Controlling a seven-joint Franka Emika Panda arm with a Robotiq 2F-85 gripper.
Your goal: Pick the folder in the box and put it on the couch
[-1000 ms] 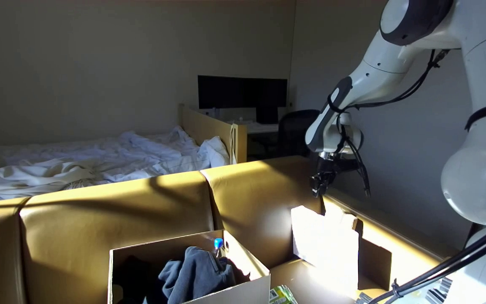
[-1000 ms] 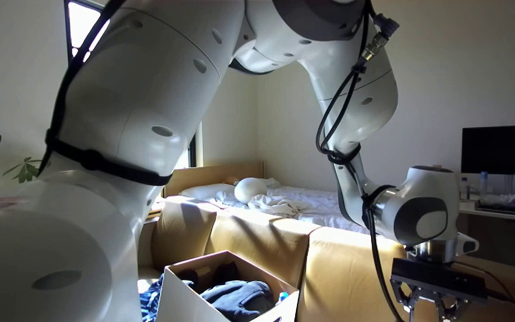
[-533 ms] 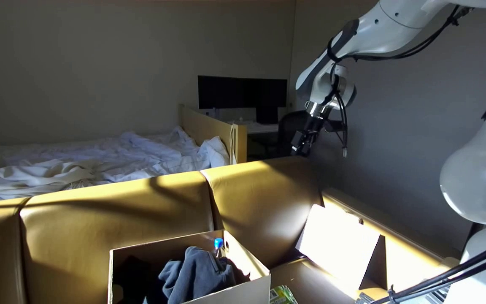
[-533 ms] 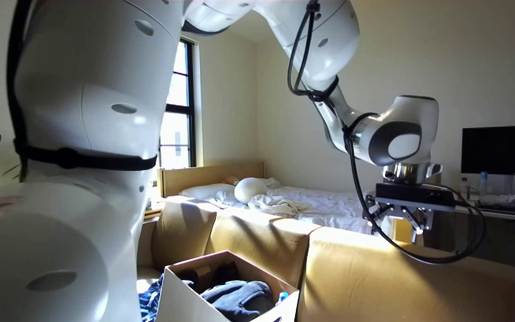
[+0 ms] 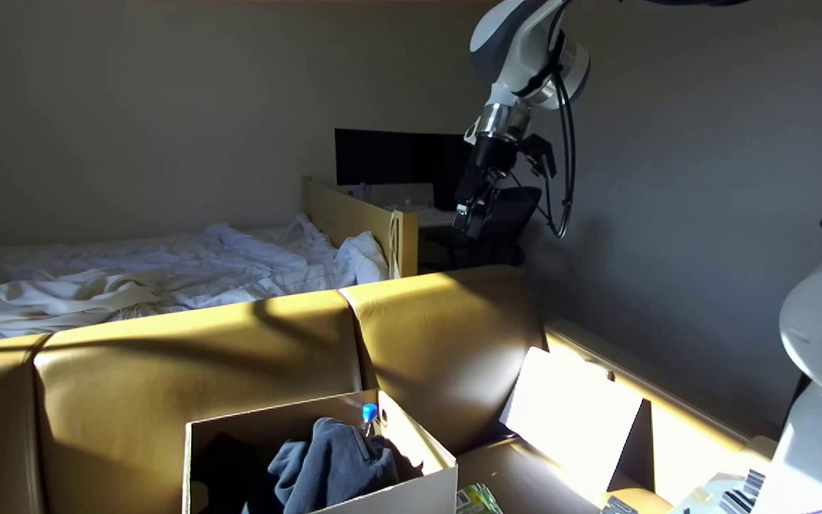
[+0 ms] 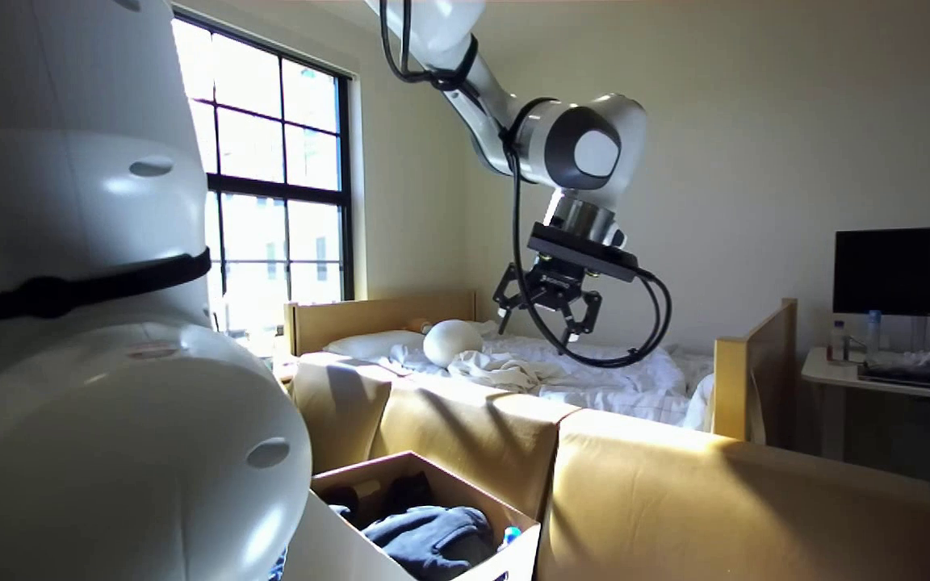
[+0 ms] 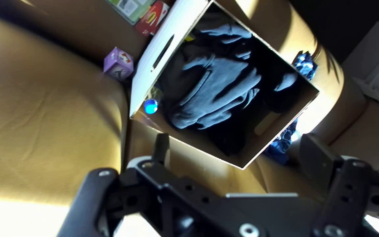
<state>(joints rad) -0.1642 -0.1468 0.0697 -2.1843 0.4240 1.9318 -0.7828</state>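
A pale, sunlit folder point(image 5: 571, 414) leans at a slant on the couch point(image 5: 439, 321), in the corner between backrest and armrest. In both exterior views my gripper point(image 5: 467, 223) hangs high above the backrest, well away from the folder. Its jaws stand wide apart with nothing between them, as the exterior view of the gripper point(image 6: 536, 331) and the wrist view both show. Below it in the wrist view lies the open box point(image 7: 153, 62), holding dark blue-grey clothing point(image 7: 215, 89) and a blue-capped bottle point(image 7: 150, 106). No folder shows inside the box.
A purple carton point(image 7: 118, 64) sits on the couch beside the box, near green and red packets point(image 7: 151, 18). Behind the backrest stands a bed point(image 6: 618, 379) with a wooden end board point(image 6: 743, 379). A desk with a monitor point(image 6: 909, 270) is farther off.
My gripper has opened and risen from just above the folder, swinging over the backrest toward the box side. The folder has tipped from nearly upright to a slanted lean.
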